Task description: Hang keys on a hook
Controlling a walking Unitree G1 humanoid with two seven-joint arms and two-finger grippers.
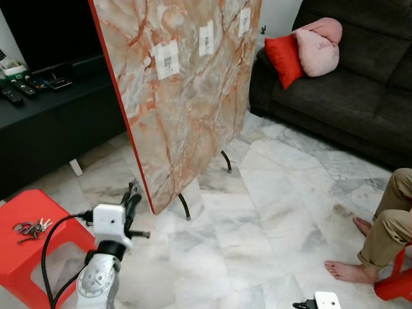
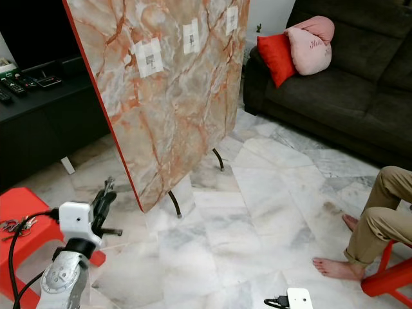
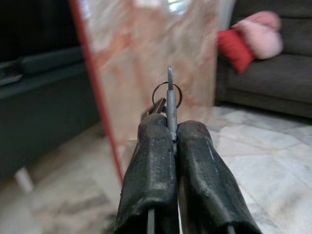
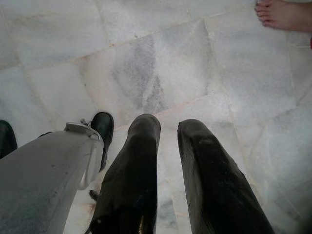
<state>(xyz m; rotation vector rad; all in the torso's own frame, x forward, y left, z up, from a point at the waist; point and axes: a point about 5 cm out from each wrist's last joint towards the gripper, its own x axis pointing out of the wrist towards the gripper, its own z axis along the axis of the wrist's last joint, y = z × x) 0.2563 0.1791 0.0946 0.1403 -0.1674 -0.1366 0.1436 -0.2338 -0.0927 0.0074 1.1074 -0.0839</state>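
Observation:
My left gripper [image 1: 132,195] is shut on a key with a split ring [image 3: 167,94], held low over the floor just in front of the marble board's red edge. The upright marble-patterned board [image 1: 187,109] carries three white hook plates [image 1: 167,60], well above the gripper. A second bunch of keys [image 1: 29,226] lies on the red stool [image 1: 32,254] to my left. My right gripper [image 4: 168,126] hangs low by my side, open over the floor tiles with nothing between its fingers.
A dark sofa [image 1: 360,90] with a red cushion [image 1: 283,59] and a pink cushion [image 1: 318,46] stands at the right. A person's bare feet [image 1: 347,270] and leg rest on the floor near a red stool [image 1: 396,283]. A black TV cabinet [image 1: 45,122] with remotes is at the left.

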